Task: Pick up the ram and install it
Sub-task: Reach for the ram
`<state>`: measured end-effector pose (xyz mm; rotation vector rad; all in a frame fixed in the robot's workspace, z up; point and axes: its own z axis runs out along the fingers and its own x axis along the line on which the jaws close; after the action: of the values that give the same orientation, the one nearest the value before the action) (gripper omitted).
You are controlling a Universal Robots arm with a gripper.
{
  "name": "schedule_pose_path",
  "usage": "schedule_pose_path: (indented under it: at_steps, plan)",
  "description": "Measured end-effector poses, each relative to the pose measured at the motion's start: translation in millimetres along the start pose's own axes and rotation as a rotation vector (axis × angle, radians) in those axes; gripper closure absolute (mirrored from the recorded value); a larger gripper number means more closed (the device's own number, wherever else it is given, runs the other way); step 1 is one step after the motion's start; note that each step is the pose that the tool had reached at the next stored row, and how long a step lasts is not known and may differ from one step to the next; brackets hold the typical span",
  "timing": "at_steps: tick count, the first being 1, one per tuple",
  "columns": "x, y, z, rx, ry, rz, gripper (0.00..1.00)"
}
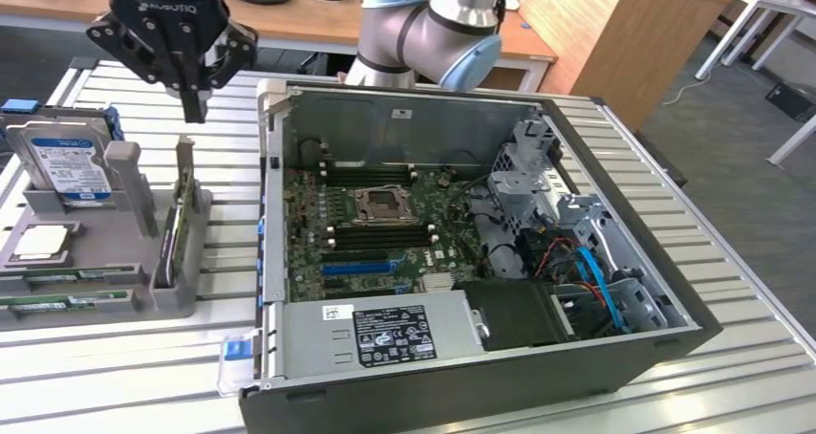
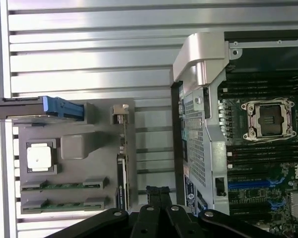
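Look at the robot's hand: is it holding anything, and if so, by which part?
Nothing is held. The hand is shut and empty, up near the grey fixture where the ram sticks lie.

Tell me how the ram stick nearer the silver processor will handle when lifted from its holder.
The ram stick looks thin and narrow, so it is probably light and fairly stiff, though likely fragile if bent. It stands on edge with its ends in the grey holder blocks, so a straight lift should free it; a tilted pull may bind.
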<state>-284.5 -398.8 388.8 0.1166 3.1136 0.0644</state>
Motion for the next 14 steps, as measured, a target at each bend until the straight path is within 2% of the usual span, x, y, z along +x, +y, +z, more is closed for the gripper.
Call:
schedule_pose_path:
  at_steps: [14]
  plan:
    - [31.9, -2.4, 0.6, 0.0000, 0.0000, 0.001, 0.89]
